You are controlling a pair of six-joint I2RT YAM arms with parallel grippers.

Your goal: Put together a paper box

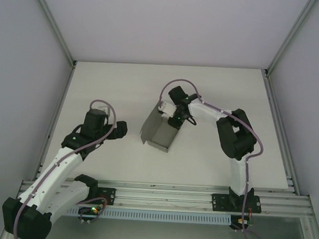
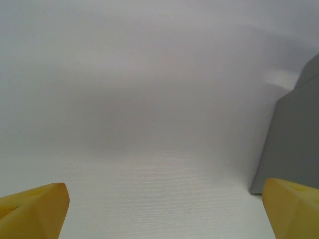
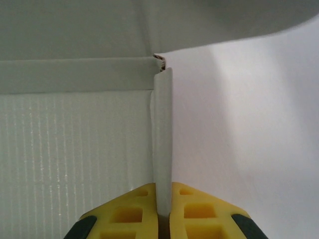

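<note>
The paper box point(image 1: 160, 131) is a grey cardboard piece, partly folded up, standing in the middle of the white table. My right gripper point(image 1: 171, 115) is shut on its upper right wall. In the right wrist view the yellow fingers point(image 3: 130, 213) pinch a thin upright wall of the paper box point(image 3: 162, 139), with the box floor to the left and another flap overhead. My left gripper point(image 1: 120, 130) hangs open to the left of the box, apart from it. In the left wrist view the wide-set yellow fingertips point(image 2: 35, 209) frame bare table, and the grey paper box point(image 2: 291, 134) stands at the right edge.
The white table point(image 1: 118, 89) is walled by pale panels with metal posts point(image 1: 51, 21) at left and right. An aluminium rail point(image 1: 165, 195) carrying both arm bases runs along the near edge.
</note>
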